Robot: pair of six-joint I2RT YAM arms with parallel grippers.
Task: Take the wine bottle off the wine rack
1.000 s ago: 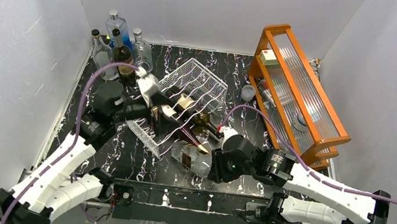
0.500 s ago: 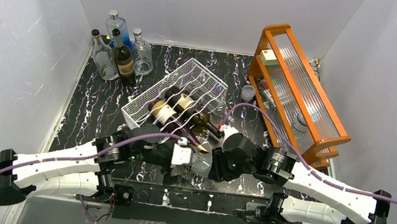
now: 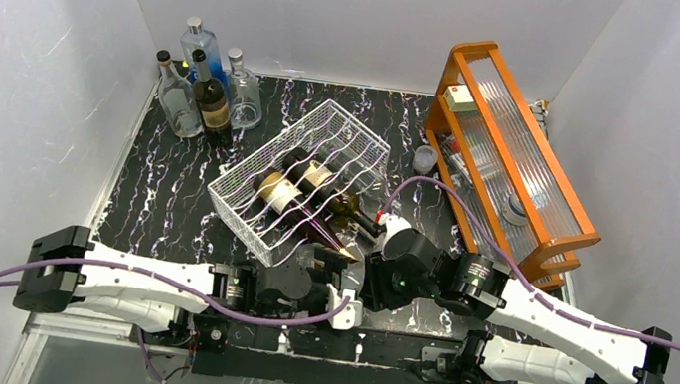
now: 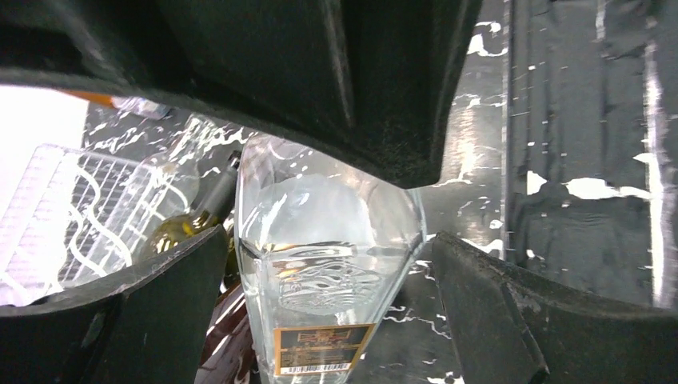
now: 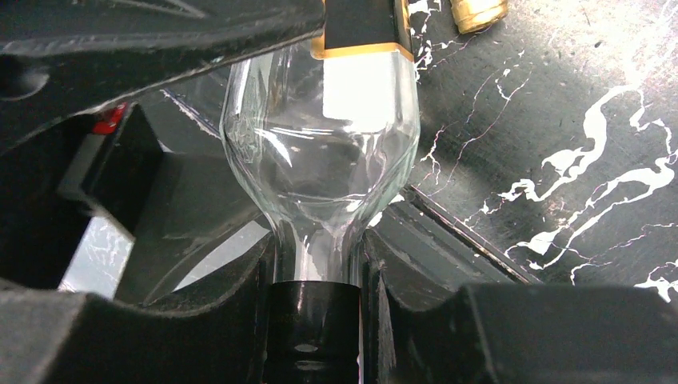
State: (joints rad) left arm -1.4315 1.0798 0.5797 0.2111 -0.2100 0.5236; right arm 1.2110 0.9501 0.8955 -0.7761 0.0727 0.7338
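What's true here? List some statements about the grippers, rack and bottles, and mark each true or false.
1. The right gripper is shut on the clear bottle's neck. True.
2. The left gripper is shut. False: its jaws stand open, either side of the clear bottle.
3. The wine rack holds nothing. False: labelled bottles lie in it.
4. Four upright bottles stand in the far left corner. True.

Black marbled table (image 3: 162,212), white wine rack (image 3: 325,125), orange wooden frame (image 3: 512,156), 4 upright bottles (image 3: 211,99) far left
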